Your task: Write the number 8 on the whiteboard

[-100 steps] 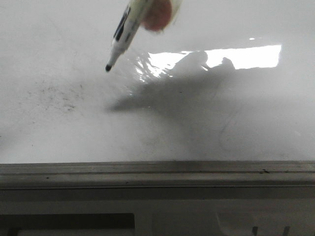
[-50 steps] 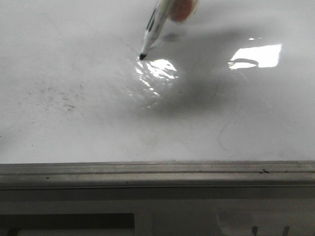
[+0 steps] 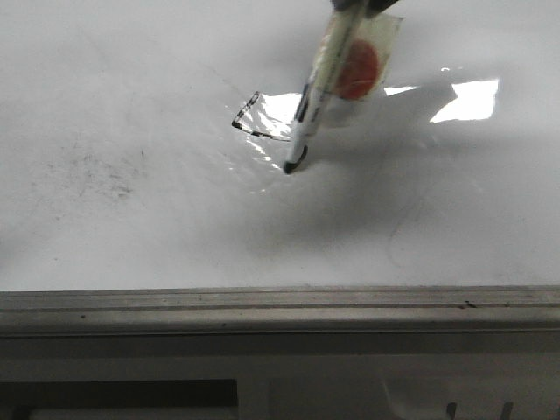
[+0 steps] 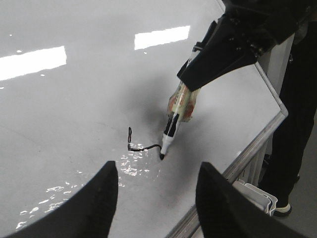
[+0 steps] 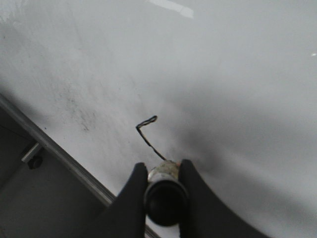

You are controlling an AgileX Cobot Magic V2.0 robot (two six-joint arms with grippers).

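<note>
The whiteboard is glossy white with a grey metal lower frame. My right gripper is shut on a black-and-white marker pen wrapped in clear tape with an orange patch. The pen's tip touches the board. From the tip runs a thin black bent stroke, an open angular line and the only drawn part of the number 8. The stroke also shows in the left wrist view and the right wrist view. My left gripper is open and empty, above the board, apart from the pen.
Faint grey smudges lie left of the stroke, and bright glare lies to the right. In the left wrist view a person's dark leg and a white bin stand beyond the board's corner.
The pen came down onto the board and moved right and toward the front edge. A black bent stroke now lies where there was none.
</note>
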